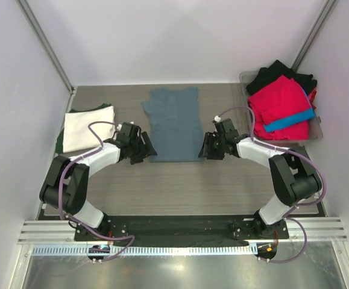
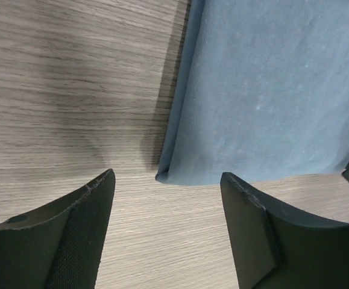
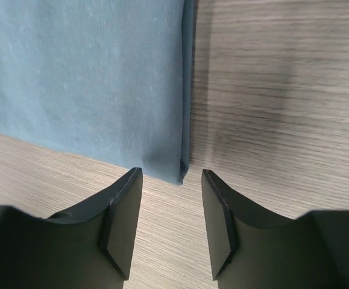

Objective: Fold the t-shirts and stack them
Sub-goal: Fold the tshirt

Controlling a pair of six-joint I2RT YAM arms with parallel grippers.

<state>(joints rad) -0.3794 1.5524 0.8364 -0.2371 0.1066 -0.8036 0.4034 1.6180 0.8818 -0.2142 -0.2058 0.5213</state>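
Left to right across the wood-grain table [image 1: 180, 186]: a folded cream-white t-shirt [image 1: 81, 129] lies on top of a dark green t-shirt [image 1: 106, 108], which shows only as a thin border along its far and left sides, near the left edge of the table. Just right of that stack, the left gripper [image 2: 167, 176] hovers low at the near left corner of the slate blue-grey t-shirt [image 1: 173, 123], its jaws apart and holding nothing. The shirt lies flat at mid-table, neckline away from the arms, both long sides doubled over into a narrow panel. The right gripper [image 3: 171, 171] sits at the shirt's near right corner, its jaws likewise parted, narrower than the left pair, with the folded corner just beyond the fingertips and no cloth pinched. At the far right corner stands a clear grey bin [image 1: 316, 131], heaped with a red t-shirt [image 1: 276, 102], a black t-shirt [image 1: 276, 71] behind it and a bright blue t-shirt [image 1: 289, 120] showing as a strip beneath the red.
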